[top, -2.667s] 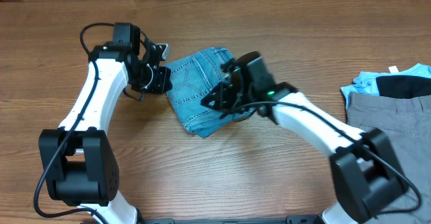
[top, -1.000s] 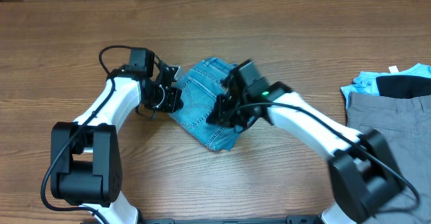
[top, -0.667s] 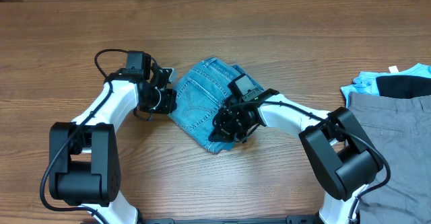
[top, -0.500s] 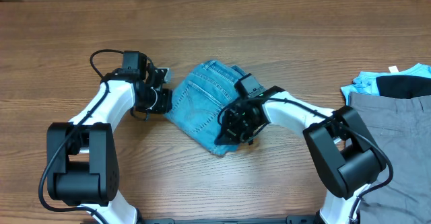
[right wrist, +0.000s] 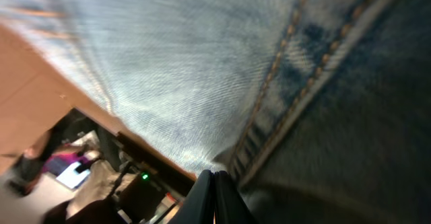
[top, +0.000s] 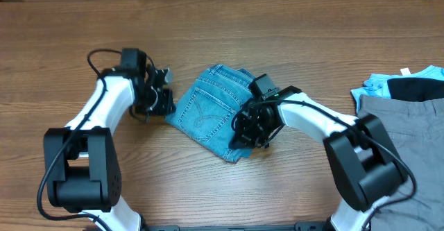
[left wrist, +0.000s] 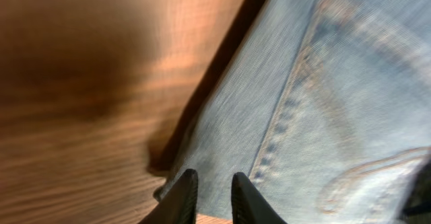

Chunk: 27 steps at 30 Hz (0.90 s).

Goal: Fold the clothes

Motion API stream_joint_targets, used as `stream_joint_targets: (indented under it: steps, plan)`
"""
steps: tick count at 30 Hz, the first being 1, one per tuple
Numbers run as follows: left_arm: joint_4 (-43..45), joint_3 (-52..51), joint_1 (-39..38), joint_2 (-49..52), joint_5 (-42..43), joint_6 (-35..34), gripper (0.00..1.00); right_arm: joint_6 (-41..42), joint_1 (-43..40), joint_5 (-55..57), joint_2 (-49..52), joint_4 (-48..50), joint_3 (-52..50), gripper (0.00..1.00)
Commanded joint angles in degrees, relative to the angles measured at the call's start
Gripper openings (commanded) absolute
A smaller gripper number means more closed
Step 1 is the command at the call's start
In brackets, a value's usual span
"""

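Note:
The light blue jeans [top: 208,109] lie folded into a small bundle at the table's middle, a stitched back pocket facing up. My left gripper [top: 161,99] is just off the bundle's left edge. In the left wrist view its fingers [left wrist: 210,183] stand a narrow gap apart, empty, with the denim [left wrist: 323,83] right in front. My right gripper [top: 246,128] rests against the bundle's right edge. In the right wrist view its fingers [right wrist: 214,180] are pressed together, tips against the denim [right wrist: 202,62] beside a seam, with nothing seen between them.
Plain grey trousers [top: 409,120] lie at the right edge, with a black garment [top: 415,87] and a pale-blue garment [top: 374,85] behind them. The wooden table [top: 277,30] runs all around the bundle.
My left gripper has come down beside the jeans' left edge. My right gripper has slid down along the bundle's right side. The bundle has turned slightly.

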Motion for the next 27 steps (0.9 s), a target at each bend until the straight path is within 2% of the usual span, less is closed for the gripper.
stream_joint_targets:
  steps: [1, 3, 5, 6, 12, 18, 23, 27]
  plan:
    - [-2.73, 7.85, 1.29, -0.35, 5.55, 0.15, 0.55, -4.28, -0.55, 6.10, -6.78, 0.94, 4.13, 0.04]
    - [-3.98, 10.21, 1.27, -0.35, 6.47, 0.28, 0.80, -4.26, -0.55, 9.16, -8.50, 1.90, 5.03, 0.04]
    - [-4.02, 10.99, 1.27, -0.35, 6.49, 1.31, 0.92, -4.00, -0.55, 11.52, -9.42, 3.85, 5.07, 0.04]
    - [-4.02, 10.95, 1.22, -0.35, 6.47, 1.81, 0.94, -3.76, -0.55, 12.13, -9.42, 4.42, 5.07, 0.04]
    - [-4.17, 8.63, 1.18, 0.42, 6.43, 2.32, 0.95, 2.29, -0.55, 14.23, -6.64, 4.39, 4.90, 0.04]
    - [-4.04, 7.72, 1.20, 0.42, 6.43, 2.29, 0.95, 3.45, 1.20, 9.18, -2.34, -3.87, 4.81, 0.04]
    - [-3.96, 7.72, 1.20, 0.42, 6.45, 2.29, 0.95, 6.84, 1.81, 10.23, -0.15, -4.92, 1.29, 0.04]
    - [-4.33, 7.72, 1.20, 0.42, 6.45, 2.29, 0.96, 8.22, -1.03, 14.73, -0.07, -4.94, -1.03, 0.04]
